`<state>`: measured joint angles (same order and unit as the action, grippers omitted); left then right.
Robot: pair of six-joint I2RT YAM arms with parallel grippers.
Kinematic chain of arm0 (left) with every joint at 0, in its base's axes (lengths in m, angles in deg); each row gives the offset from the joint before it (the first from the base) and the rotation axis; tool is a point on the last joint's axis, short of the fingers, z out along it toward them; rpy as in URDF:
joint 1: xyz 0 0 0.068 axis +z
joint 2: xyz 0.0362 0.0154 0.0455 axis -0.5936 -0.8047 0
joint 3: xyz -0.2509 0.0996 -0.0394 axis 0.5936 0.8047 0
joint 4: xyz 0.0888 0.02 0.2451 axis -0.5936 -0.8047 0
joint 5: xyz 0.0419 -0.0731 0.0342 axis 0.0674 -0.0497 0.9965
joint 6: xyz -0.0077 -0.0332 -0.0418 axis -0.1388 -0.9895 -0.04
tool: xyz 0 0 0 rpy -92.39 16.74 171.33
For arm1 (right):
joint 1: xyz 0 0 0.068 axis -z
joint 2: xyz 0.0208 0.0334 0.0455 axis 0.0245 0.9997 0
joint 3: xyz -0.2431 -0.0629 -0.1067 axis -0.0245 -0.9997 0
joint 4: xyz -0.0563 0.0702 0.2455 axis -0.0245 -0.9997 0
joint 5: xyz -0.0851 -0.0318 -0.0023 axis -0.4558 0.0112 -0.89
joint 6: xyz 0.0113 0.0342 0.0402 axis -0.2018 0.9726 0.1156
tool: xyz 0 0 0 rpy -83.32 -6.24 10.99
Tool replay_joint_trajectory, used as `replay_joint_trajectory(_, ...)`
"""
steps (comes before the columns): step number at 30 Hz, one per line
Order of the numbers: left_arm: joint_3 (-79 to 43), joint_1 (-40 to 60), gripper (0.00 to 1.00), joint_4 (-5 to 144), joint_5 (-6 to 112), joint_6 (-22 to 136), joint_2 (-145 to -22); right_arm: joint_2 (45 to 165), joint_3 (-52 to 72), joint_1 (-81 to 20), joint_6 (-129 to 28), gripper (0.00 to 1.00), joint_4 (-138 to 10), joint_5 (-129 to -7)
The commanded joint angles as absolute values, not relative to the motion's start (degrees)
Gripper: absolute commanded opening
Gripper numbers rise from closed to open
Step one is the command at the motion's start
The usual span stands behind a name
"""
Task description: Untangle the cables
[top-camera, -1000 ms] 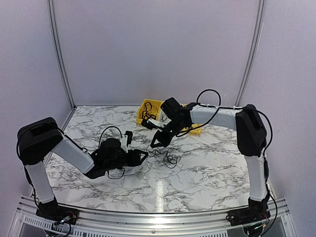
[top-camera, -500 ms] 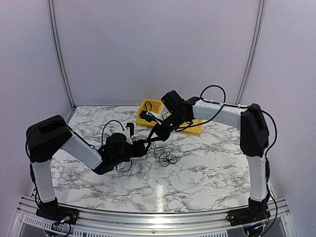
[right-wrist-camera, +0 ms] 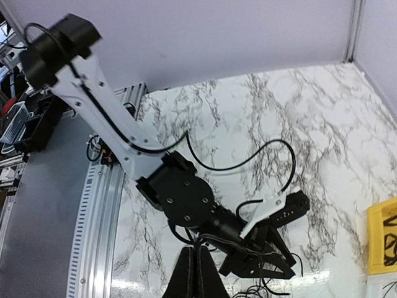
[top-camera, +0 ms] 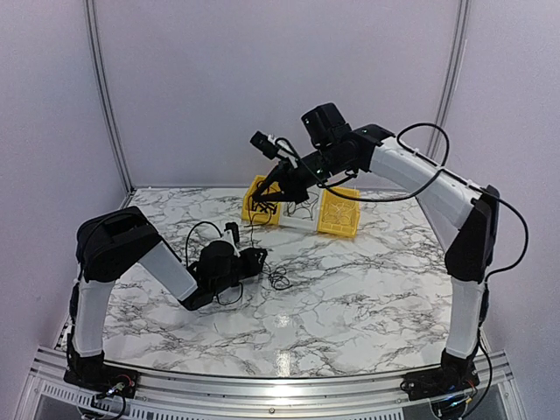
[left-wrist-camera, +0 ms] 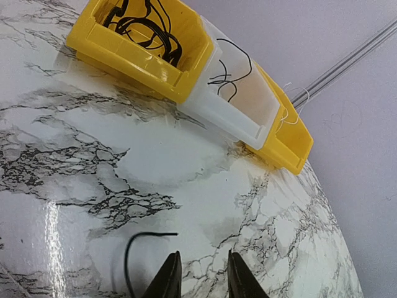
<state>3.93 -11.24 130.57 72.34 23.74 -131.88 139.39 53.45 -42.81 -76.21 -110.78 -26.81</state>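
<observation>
A small knot of thin black cables point(top-camera: 280, 280) lies on the marble table, just right of my left gripper point(top-camera: 259, 256). That gripper sits low on the table. In its wrist view my left gripper point(left-wrist-camera: 201, 273) stands open with a narrow gap and nothing between the fingers. A loose black cable end point(left-wrist-camera: 133, 245) curls just left of it. My right gripper point(top-camera: 273, 185) is raised high over the bins. In its wrist view my right gripper point(right-wrist-camera: 198, 267) is shut on one black cable strand point(right-wrist-camera: 214, 239). The strand trails down toward the left gripper point(right-wrist-camera: 282, 267).
Three bins stand in a row at the back. A yellow bin point(left-wrist-camera: 142, 59) holds several black cables. A translucent white bin point(left-wrist-camera: 242, 105) holds one, and another yellow bin point(left-wrist-camera: 286, 146) is beside it. The left arm point(right-wrist-camera: 105, 118) reaches across the table below the right wrist.
My right arm has risen and swung back over the bins with its strand, drawing it out of the knot. My left gripper has slid right toward the knot and its jaws have narrowed.
</observation>
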Motion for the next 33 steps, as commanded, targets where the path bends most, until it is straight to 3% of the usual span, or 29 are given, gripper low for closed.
replay_joint_trajectory(1,2.5,-10.7,0.24,133.4,73.0,21.7,-134.2,133.3,58.2,-43.1,-79.7,0.0,-112.4,-19.6)
replay_joint_trajectory(15,4.4,-10.8,0.19,133.7,72.1,19.2,-136.2,122.6,67.5,-42.2,-86.9,0.0,-114.8,-19.9)
replay_joint_trajectory(25,7.3,-10.8,0.18,133.1,72.2,17.8,-134.8,112.4,72.8,-30.1,-87.4,0.0,-115.8,-18.9)
replay_joint_trajectory(33,9.8,-11.2,0.18,132.1,73.5,18.3,-132.2,108.7,71.5,-27.8,-86.8,0.0,-114.3,-20.1)
